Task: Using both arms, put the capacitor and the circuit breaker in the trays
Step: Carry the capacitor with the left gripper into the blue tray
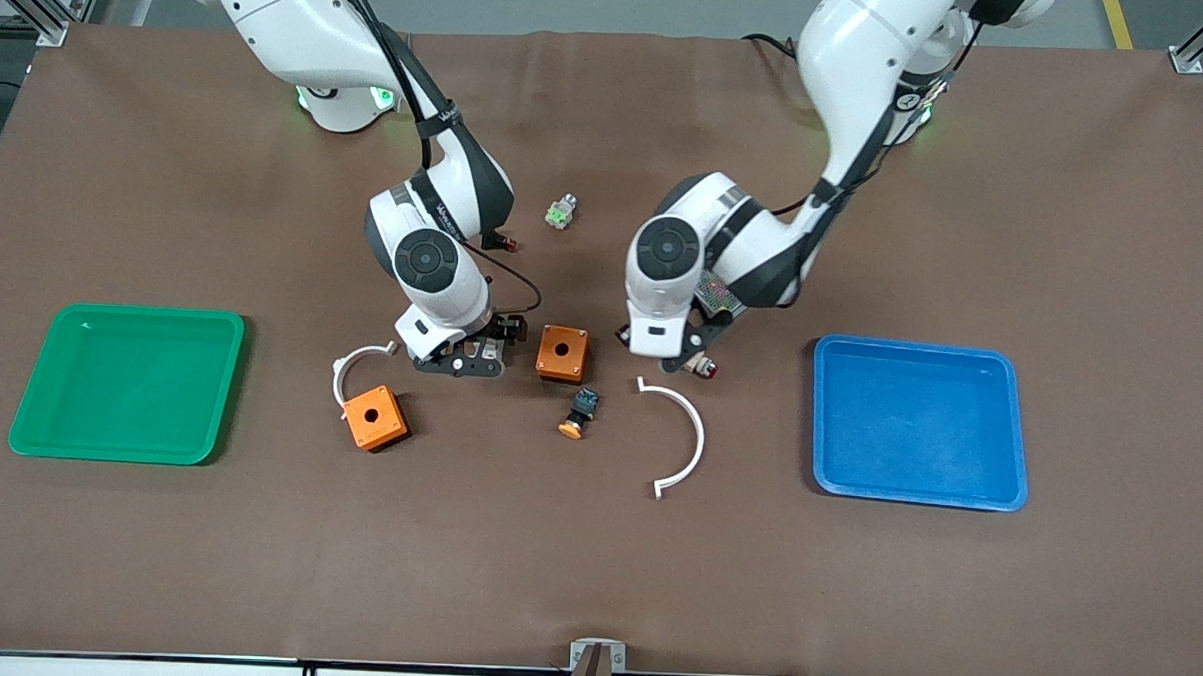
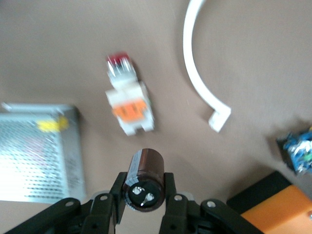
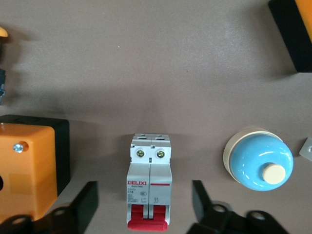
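One circuit breaker [image 3: 149,181] flat, toggles toward pincer [image 3: 145,204]

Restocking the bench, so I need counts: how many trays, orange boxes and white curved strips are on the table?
Trays: 2 (green tray, blue tray)
Orange boxes: 2
White curved strips: 2
Total: 6
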